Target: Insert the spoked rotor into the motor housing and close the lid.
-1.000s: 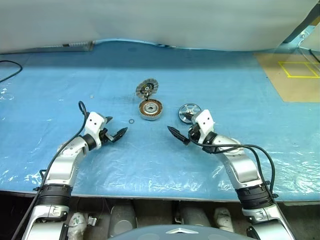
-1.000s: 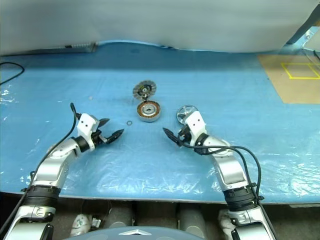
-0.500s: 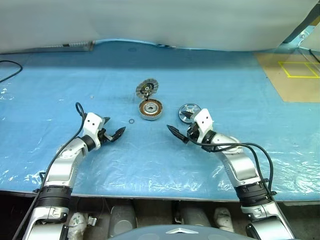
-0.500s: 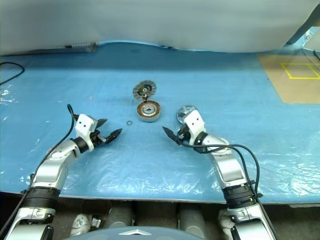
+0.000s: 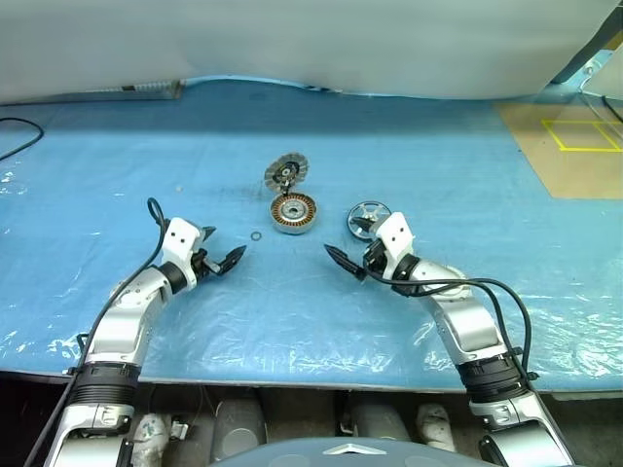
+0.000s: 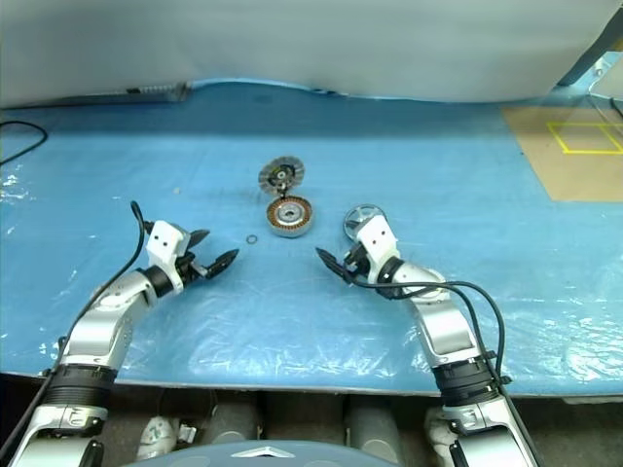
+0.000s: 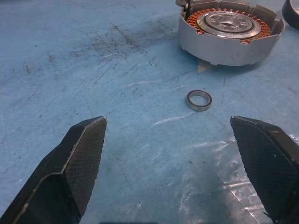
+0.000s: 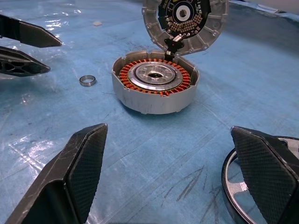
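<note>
Spoked rotor [image 5: 368, 217] partly hidden behind spread, empty right gripper [image 5: 343, 263]; left gripper [image 5: 227, 259] likewise spread.

The lid [image 8: 185, 23] leans upright against the motor housing [image 8: 154, 87].

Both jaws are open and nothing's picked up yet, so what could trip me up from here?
The lid stands tilted, hinged at the housing rim; a bump may drop it shut early. The small ring lies loose near the left gripper and could get knocked. The rotor sits partly behind the right gripper, an awkward reach.
</note>
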Controlling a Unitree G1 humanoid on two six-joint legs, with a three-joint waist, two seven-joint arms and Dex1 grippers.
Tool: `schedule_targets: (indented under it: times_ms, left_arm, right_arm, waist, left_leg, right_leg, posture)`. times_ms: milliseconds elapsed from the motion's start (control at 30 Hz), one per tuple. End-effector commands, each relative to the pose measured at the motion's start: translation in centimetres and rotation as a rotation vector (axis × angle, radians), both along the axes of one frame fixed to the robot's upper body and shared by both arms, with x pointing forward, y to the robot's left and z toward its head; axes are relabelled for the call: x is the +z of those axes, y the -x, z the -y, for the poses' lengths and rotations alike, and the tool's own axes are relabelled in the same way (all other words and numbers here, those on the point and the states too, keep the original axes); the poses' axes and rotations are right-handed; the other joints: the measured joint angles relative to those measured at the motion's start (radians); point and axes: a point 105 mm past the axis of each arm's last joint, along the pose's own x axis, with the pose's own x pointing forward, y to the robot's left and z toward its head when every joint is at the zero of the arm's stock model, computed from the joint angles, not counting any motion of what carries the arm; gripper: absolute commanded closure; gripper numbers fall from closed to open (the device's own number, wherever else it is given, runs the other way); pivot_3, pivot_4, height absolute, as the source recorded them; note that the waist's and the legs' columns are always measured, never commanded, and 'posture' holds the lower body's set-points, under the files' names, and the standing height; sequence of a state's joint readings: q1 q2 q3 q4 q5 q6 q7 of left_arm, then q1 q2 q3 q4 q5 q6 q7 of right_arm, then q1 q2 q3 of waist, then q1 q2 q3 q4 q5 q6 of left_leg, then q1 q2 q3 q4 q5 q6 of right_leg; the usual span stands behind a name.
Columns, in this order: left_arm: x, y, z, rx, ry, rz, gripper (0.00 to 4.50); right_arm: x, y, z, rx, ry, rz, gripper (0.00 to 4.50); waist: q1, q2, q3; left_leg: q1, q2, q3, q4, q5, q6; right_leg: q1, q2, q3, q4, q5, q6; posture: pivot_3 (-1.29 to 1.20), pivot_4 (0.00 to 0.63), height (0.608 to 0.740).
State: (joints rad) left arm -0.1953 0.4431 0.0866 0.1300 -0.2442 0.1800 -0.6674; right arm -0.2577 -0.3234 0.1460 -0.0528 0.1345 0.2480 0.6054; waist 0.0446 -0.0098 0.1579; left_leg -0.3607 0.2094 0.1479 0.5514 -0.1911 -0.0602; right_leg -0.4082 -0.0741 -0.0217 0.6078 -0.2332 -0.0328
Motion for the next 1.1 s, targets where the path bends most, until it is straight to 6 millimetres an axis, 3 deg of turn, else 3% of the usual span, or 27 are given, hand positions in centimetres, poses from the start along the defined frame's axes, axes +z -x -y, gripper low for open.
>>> schedule_targets:
  times_ms: [33,300,500,833,1100]
  left_arm:
    - [1.3,0.0,0.4,-0.024,-0.009,0.056,0.00]
    - [1.1,0.2,0.6,-0.031,-0.020,0.053,0.00]
    - [0.2,0.6,0.5,-0.053,-0.038,0.044,0.00]
    - [-0.9,2.4,2.5,-0.171,-0.023,0.085,0.00]
    - [-1.3,2.6,2.8,-0.168,-0.027,0.084,0.00]
  right_arm:
    - [1.1,0.2,-0.3,0.014,-0.001,0.051,0.04]
    - [1.8,-0.5,-0.5,0.005,0.011,0.075,0.04]
    - [3.2,-0.5,-3.5,0.145,0.088,0.083,0.04]
    - [3.5,-4.2,-7.9,0.267,0.410,0.084,0.04]
    - [2.4,-6.1,-8.9,0.302,0.511,0.070,0.04]
  waist:
    - [0.000,0.000,0.000]
    - [0.000,0.000,0.000]
    - [-0.004,0.000,0.000]
    - [-0.001,0.000,0.000]
    - [-0.001,0.000,0.000]
  left_leg:
    - [0.000,0.000,0.000,0.000,0.000,0.000]
    - [0.000,0.000,0.000,0.000,0.000,0.000]
    - [0.000,0.000,0.000,0.001,0.000,0.000]
    - [0.000,0.000,0.000,0.001,0.000,0.000]
    - [-0.001,0.001,0.000,0.002,0.000,0.000]
  right_leg:
    - [0.000,0.000,0.000,0.000,0.000,0.000]
    - [0.000,0.000,0.000,0.000,0.000,0.000]
    - [0.000,0.000,0.000,0.001,0.000,0.000]
    - [0.000,0.000,0.000,0.001,0.000,0.000]
    - [0.000,0.000,0.000,0.001,0.000,0.000]
  posture:
    - [0.00,0.150,0.740]
    - [0.00,0.150,0.740]
    - [0.00,0.150,0.740]
    - [0.00,0.150,0.740]
    - [0.00,0.150,0.740]
